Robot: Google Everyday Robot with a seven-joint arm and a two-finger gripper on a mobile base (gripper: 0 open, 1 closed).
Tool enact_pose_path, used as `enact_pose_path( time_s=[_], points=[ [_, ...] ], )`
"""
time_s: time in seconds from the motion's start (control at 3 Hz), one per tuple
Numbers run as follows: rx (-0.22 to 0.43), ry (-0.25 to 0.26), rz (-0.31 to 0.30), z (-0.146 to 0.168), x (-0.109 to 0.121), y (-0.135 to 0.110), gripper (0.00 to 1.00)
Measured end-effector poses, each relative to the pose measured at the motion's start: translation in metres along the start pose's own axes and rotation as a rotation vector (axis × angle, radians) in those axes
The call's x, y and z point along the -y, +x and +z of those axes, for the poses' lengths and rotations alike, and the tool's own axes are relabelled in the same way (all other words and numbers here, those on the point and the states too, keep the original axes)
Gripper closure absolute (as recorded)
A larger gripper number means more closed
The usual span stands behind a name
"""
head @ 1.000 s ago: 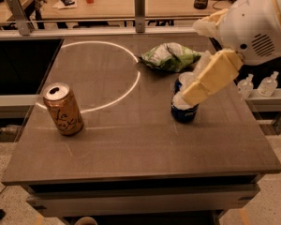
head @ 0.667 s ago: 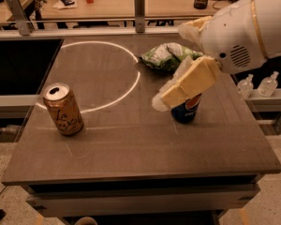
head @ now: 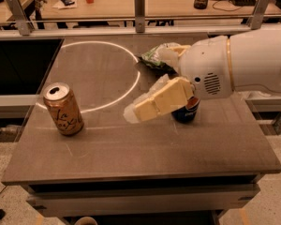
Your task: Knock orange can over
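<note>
The orange can [head: 63,109] stands upright, slightly tilted, near the left edge of the brown table [head: 131,149], with dark cursive script on its side and a silver top. My gripper [head: 133,113] reaches in from the right, its cream fingers pointing left, above the table's middle. It is about a can's width and a half to the right of the orange can, not touching it. It holds nothing that I can see.
A blue Pepsi can [head: 186,110] stands right behind my wrist, partly hidden by it. A green chip bag [head: 158,56] lies at the back of the table. A white arc of light crosses the tabletop. A railing runs behind the table.
My gripper has swung left across the table, from over the blue can towards the orange can. The orange can has not moved.
</note>
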State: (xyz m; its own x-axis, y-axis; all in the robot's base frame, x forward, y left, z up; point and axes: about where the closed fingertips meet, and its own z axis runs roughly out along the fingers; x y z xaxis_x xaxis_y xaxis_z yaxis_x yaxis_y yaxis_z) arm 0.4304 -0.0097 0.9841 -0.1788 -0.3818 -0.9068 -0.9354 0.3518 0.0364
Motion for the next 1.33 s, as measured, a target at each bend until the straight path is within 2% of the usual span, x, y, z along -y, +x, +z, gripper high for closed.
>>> enact_pose_path(
  time_s=[0.33, 0.67, 1.0, 1.33],
  points=[
    [0.042, -0.017, 0.029, 0.001, -0.007, -0.011, 0.0],
    [0.039, -0.016, 0.027, 0.001, -0.007, -0.011, 0.0],
    [0.066, -0.01, 0.048, 0.014, -0.021, 0.001, 0.0],
    [0.126, -0.003, 0.094, 0.038, -0.036, 0.026, 0.0]
  ],
)
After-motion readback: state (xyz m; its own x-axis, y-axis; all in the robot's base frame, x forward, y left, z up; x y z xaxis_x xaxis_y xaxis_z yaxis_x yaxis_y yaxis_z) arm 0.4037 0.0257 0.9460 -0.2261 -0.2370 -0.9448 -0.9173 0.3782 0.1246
